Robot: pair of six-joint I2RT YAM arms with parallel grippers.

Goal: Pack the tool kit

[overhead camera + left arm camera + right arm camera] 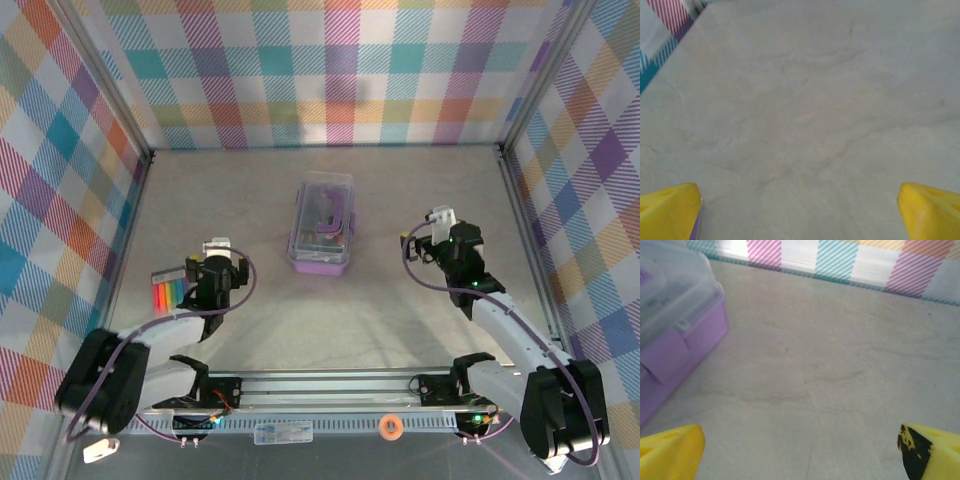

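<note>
The tool kit's case (321, 226), lilac-purple with a clear lid lying down over it, sits mid-table; dark shapes show dimly through the lid. In the right wrist view the case (677, 335) fills the left edge, its purple latch facing me. My left gripper (217, 252) hovers to the case's left, open, yellow fingertips (670, 212) wide apart over bare table, nothing between them (800, 215). My right gripper (438, 228) stands to the case's right, also open and empty (800, 455), apart from the case.
A small rainbow-striped pack (168, 290) with a grey end lies just left of the left arm. Plaid walls (330, 70) close in the table on three sides. An orange ring (392, 427) rests on the metal rail (330, 385) at the near edge.
</note>
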